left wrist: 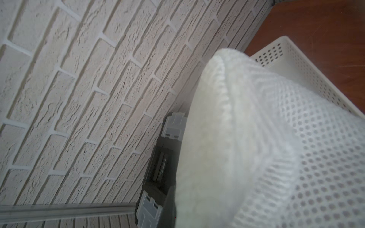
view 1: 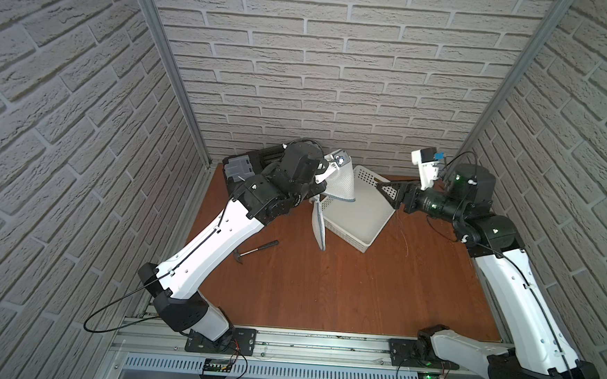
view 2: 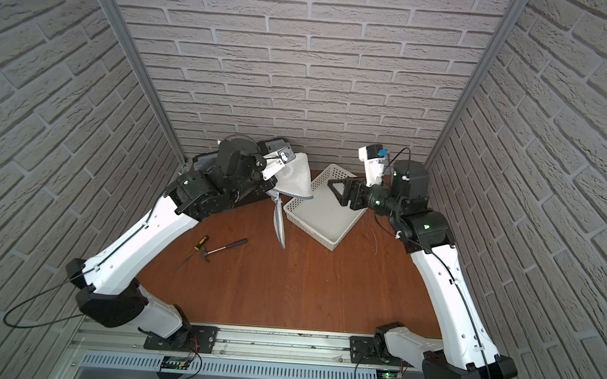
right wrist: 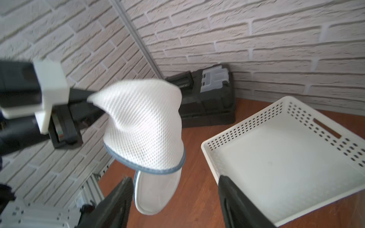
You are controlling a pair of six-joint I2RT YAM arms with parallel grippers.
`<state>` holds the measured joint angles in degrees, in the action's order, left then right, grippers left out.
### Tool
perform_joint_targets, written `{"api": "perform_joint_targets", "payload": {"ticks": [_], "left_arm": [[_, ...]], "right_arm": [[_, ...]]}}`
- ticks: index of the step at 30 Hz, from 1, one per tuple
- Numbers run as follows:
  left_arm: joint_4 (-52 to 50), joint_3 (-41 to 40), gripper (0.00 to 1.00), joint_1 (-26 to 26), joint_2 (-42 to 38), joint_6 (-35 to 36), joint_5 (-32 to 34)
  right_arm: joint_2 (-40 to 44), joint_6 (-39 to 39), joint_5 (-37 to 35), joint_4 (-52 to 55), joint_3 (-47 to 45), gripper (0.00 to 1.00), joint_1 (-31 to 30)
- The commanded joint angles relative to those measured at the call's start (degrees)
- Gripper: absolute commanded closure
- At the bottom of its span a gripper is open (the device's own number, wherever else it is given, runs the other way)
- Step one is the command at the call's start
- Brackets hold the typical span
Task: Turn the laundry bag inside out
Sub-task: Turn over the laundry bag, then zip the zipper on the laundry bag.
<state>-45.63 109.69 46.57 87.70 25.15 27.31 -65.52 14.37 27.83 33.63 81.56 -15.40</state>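
The laundry bag (view 1: 339,184) (view 2: 294,179), white mesh with grey trim, hangs in the air at the back of the table. Its round flap (view 1: 319,229) dangles below it. In the right wrist view my left gripper (right wrist: 89,100) is shut on a pinch of the bag (right wrist: 144,126) at its top. In the left wrist view the mesh (left wrist: 286,148) covers the jaws. My right gripper (view 1: 386,195) (view 2: 335,192) (right wrist: 173,177) is open above the basket's right side, a short way from the bag, with nothing held.
A white perforated basket (view 1: 362,215) (right wrist: 276,167) lies just right of the hanging bag. A black toolbox with grey latches (view 1: 238,166) (left wrist: 158,169) sits against the back wall under my left arm. A hammer (view 1: 258,251) and a screwdriver (view 2: 195,248) lie at the left.
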Motion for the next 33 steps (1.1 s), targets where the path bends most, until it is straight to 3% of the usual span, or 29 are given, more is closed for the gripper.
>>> {"api": "perform_joint_targets", "payload": {"ticks": [1, 9, 12, 21, 27, 33], "left_arm": [[-13.48, 3.16, 1.0, 0.46, 2.08, -8.42, 5.11], [-29.52, 10.99, 1.0, 0.33, 7.84, -17.21, 5.1], [-32.15, 12.77, 1.0, -0.11, 8.83, -19.08, 3.19], [-36.42, 16.16, 1.0, -0.95, 10.08, -22.09, -4.54], [-37.23, 16.32, 1.0, -1.81, 9.3, -23.96, -9.6], [-37.0, 16.36, 1.0, -1.82, 8.9, -24.44, -11.05]], "right_arm": [[4.03, -12.96, -1.92, -11.23, -8.59, 0.27, -6.24], [0.99, -17.18, -9.15, -19.74, -20.23, 0.25, -22.22], [0.27, -17.27, -12.25, -26.52, -24.84, 0.25, -25.29], [-6.26, -23.34, -10.02, -39.73, -28.96, 0.24, -26.44], [-11.01, -26.55, -5.37, -40.37, -24.61, 0.27, -26.45], [-14.33, -27.28, -5.57, -39.79, -21.77, 0.3, -26.52]]}}
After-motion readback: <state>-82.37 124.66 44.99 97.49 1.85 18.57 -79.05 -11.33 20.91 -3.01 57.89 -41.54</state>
